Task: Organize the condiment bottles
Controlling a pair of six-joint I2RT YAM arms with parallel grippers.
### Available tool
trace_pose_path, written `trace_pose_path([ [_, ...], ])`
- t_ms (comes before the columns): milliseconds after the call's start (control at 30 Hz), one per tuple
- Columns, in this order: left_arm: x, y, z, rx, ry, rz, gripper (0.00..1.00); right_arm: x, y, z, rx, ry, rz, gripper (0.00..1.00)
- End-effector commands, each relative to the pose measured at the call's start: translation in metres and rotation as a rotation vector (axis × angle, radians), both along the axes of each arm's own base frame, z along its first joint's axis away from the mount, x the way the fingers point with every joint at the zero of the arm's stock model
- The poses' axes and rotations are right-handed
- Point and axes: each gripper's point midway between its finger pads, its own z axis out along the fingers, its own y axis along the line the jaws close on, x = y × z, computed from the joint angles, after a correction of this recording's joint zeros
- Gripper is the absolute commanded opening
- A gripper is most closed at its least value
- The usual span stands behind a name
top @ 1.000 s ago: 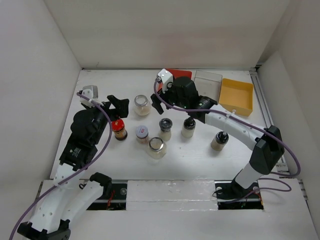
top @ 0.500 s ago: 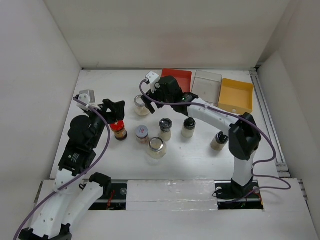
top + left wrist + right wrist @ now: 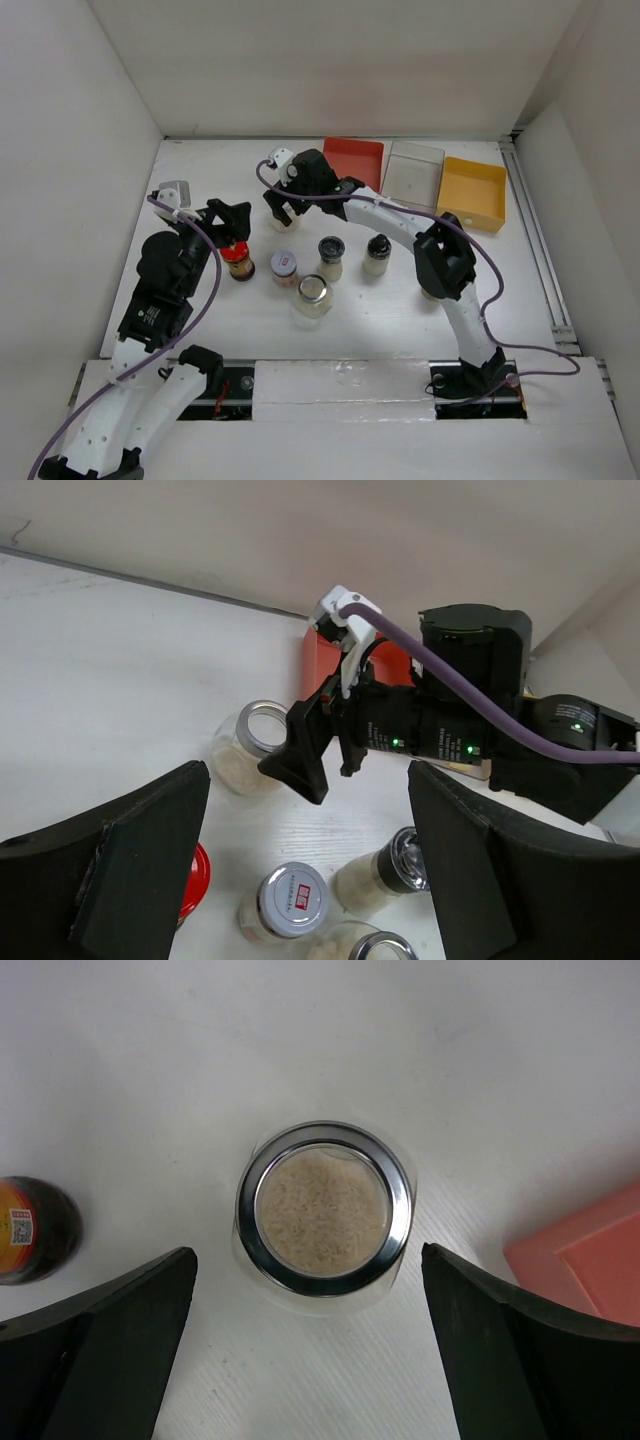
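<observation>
Barely begun, I judge: the small condiment bottles (image 3: 330,256) stand scattered on the white surface (image 3: 385,315), none in the square red tray (image 3: 356,153), clear tray (image 3: 415,160) or yellow tray (image 3: 472,186). My right hand (image 3: 284,208) hangs open astride the silver-rimmed clear glass jar (image 3: 323,1207); my left hand (image 3: 231,222) is open, empty.

1. The small jar with a white round lid (image 3: 290,900), at the bottom middle of the left wrist view, carries a red square mark on that lid. Its characters are too small to read.
2. The dark bottle (image 3: 45,1230), at the left edge of the right wrist view, has an orange label with a tiny red-and-white patch. The print is illegible.
</observation>
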Motion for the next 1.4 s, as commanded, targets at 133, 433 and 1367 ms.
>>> trace_pose_path([
  [133, 0.001, -0.003, 0.012, -0.015, -0.044, -0.019, 0.77, 0.004, 0.018, 0.013, 0.049, -0.007, 0.038, 1.00],
  [433, 0.000, -0.005, 0.012, -0.015, -0.044, -0.031, 0.77, 0.016, 0.022, 0.007, 0.092, -0.011, 0.001, 0.90],
  [1367, 0.001, -0.005, 0.015, -0.018, -0.052, -0.030, 0.77, 0.123, -0.096, 0.212, 0.571, -0.347, -0.194, 0.62],
])
